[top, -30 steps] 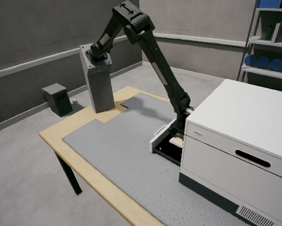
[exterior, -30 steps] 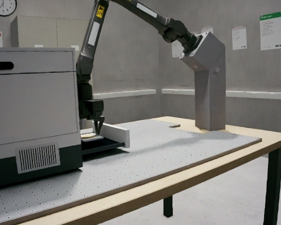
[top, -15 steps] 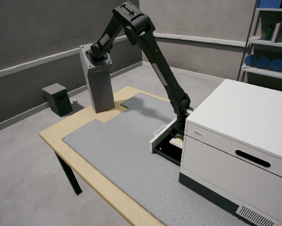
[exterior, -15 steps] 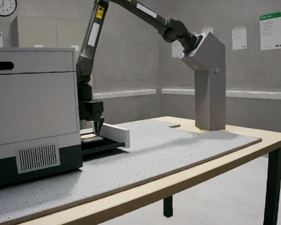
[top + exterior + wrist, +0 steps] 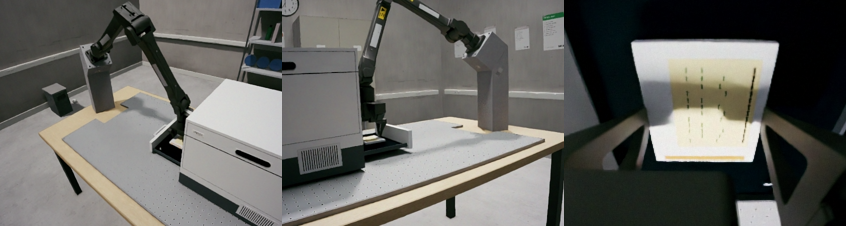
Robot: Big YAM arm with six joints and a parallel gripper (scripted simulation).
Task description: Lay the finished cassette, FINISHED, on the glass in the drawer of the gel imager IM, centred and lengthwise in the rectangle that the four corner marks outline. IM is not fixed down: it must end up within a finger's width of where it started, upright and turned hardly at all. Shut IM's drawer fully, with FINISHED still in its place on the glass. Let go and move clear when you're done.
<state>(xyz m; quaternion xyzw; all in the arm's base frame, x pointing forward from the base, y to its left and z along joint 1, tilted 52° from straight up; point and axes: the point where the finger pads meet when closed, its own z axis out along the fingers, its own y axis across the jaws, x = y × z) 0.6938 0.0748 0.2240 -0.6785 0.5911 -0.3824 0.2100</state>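
— On the far left of the top view, what is counted?

— One small dark grey box [image 5: 57, 99] is seen on the floor by the wall. One tall grey pedestal [image 5: 98, 80] is set on the pale wooden table [image 5: 82, 170], and one black six-joint arm [image 5: 160, 67] is mounted on it.

— And the surface?

— One grey perforated mat [image 5: 120, 152] is laid over most of the table top. A concrete-grey floor and grey walls with a pale rail are seen around it.

— Further right?

— One white drawer with a dark glass floor [image 5: 166, 150] is pulled out of the one large white box-shaped gel imager IM [image 5: 235, 140], which is stood upright on the mat. One flat white cassette with a yellowish gel window, FINISHED [image 5: 709, 100], is found over the glass inside the drawer, near the imager's body. Whether it is resting on the glass cannot be told.

— The gripper?

— One black parallel gripper [image 5: 705, 135] is lowered into the drawer, pointing down, and its jaws are clamped on the cassette's long edges, one grey finger [image 5: 624, 137] on either side.

— The far right?

— One metal shelf rack [image 5: 262, 42] is stood in the corner; three blue discs and one green bottle are counted on it.
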